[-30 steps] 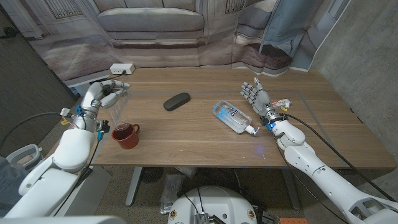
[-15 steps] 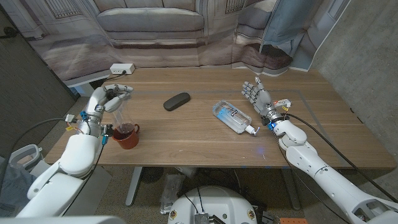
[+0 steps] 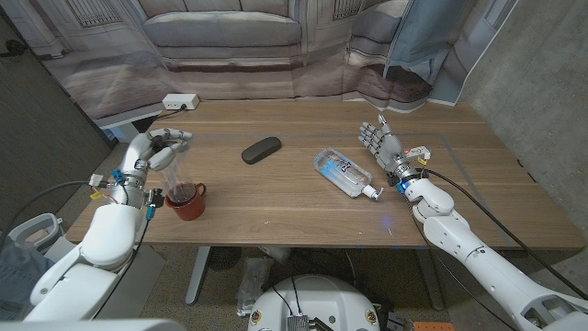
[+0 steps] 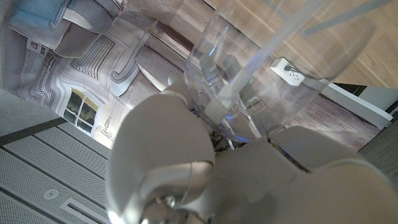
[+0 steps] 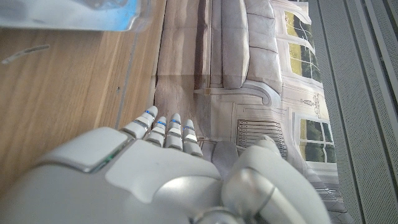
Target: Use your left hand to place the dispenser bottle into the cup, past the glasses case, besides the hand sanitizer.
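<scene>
Gripping the clear dispenser bottle [image 3: 175, 165], the left hand [image 3: 158, 147] holds it upright at about 9 o'clock on the wooden table [image 3: 276, 198], its fingers wrapped around the bottle's upper part while the lower end stands right over the red cup [image 3: 186, 199]. From the head camera the bottle's base meets the cup's rim on its far-left side, but I cannot tell whether it is already inside or only above the opening. The cup's inside looks dark; whether anything is in it cannot be told. In the left wrist picture the bottle [image 4: 273, 56] shows as a see-through shell with a pale tube running down its middle and no visible liquid, pinned between the hand's [image 4: 186, 168] pale fingers. The black glasses case [image 3: 261, 149] lies closed toward 11 o'clock from the table's middle, well apart from the cup. The hand sanitizer [image 3: 343, 173], a clear bottle with a blue label and white cap, lies on its side at about 2 o'clock, cap pointing at the near edge. Just beside it, at 3 o'clock, the right hand [image 3: 378, 141] holds nothing, fingers apart and reaching toward the far edge; the right wrist camera shows those fingers [image 5: 163, 134] straight above the wood.
</scene>
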You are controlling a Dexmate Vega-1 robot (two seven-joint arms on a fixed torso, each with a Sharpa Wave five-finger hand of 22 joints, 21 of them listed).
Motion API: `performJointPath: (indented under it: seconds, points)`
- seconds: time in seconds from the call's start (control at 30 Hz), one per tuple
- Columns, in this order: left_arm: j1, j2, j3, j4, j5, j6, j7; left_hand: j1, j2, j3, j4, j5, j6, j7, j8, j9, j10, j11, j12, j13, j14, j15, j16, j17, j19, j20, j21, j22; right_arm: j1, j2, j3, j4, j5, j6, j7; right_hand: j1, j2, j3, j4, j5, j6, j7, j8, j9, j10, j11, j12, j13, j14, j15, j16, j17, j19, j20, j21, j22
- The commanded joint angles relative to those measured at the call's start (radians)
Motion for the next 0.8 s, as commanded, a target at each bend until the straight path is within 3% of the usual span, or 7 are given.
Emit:
performJointPath:
  seconds: [0.03,0.3,0.8]
  points:
    - [-0.015,0.004,-0.014,-0.002,0.002,0.008,-0.016,0.0,-0.005,0.006,-0.001,0.004,0.009,0.0,0.001,0.001,0.016,-0.002,-0.003,0.004,0.011,-0.045,-0.002,0.003,-0.002,-0.001,0.007,0.0,0.019,0.019,-0.015,0.028,-0.005,-0.007,0.007,0.001,0.01,-0.002,0.001,-0.003,0.007,-0.002,0.004,0.002,0.007,0.005,0.004,0.005,0.007,-0.001,0.006,0.004,0.006,-0.002,0.0,0.004]
    - [-0.026,0.007,0.005,-0.006,0.013,0.029,-0.013,-0.002,-0.005,0.007,0.0,0.004,0.012,0.0,0.002,0.003,0.018,-0.003,-0.003,0.008,0.013,-0.045,-0.005,0.005,-0.005,-0.002,0.011,-0.001,0.022,0.019,-0.01,0.034,-0.003,-0.005,0.005,0.001,0.011,-0.003,0.001,-0.003,0.006,-0.003,0.004,0.002,0.007,0.005,0.004,0.005,0.006,0.0,0.005,0.004,0.006,-0.002,0.0,0.004]
    - [0.048,-0.024,-0.037,-0.056,0.027,0.058,-0.009,-0.005,-0.006,0.009,0.001,0.004,0.016,0.004,0.002,0.002,0.021,-0.001,-0.007,0.007,0.015,-0.041,-0.009,0.009,-0.008,-0.001,0.017,-0.002,0.004,0.008,0.0,0.009,-0.007,-0.004,-0.021,0.0,0.012,-0.005,0.0,-0.003,0.007,-0.003,0.004,0.002,0.007,0.007,0.004,0.005,0.008,0.001,0.006,0.004,0.006,-0.001,-0.001,0.004]
